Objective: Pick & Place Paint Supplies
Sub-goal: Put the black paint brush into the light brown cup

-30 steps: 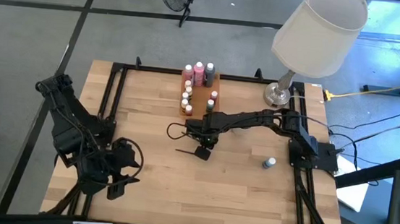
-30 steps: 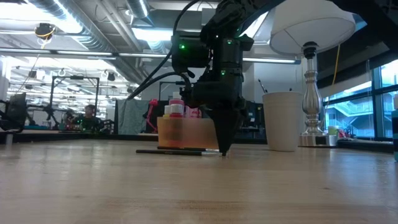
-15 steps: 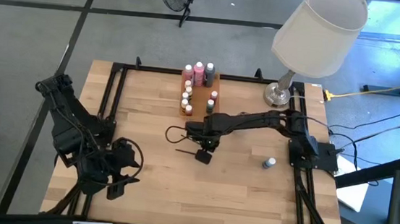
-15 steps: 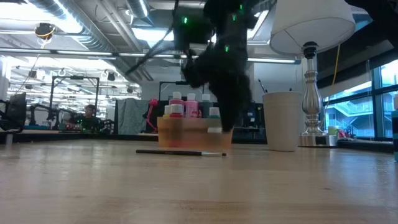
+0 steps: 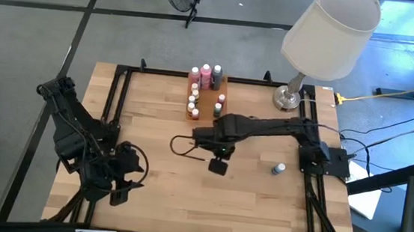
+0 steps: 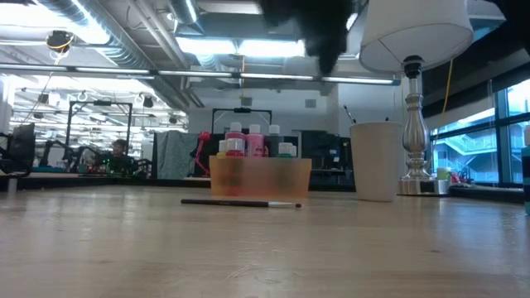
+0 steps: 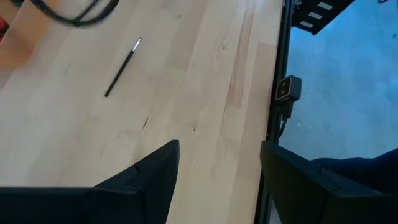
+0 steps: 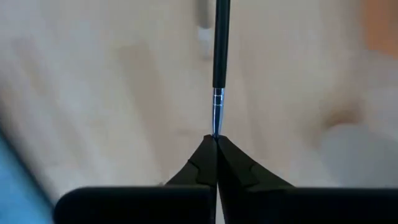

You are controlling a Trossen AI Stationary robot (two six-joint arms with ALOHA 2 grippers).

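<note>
Wooden table (image 5: 147,193) carries orange tray (image 5: 210,101), lamp (image 5: 287,99), cup (image 5: 280,169), paintbrush (image 6: 240,202).

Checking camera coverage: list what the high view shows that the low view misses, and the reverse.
High only: the open left tool, parked at the table's left edge. Low only: a pale cup standing beside the lamp. Both: the orange tray of paint bottles.

Thin dark paintbrush (image 6: 240,202) lies flat on the wood before bottles (image 6: 248,142) standing upright.
</note>
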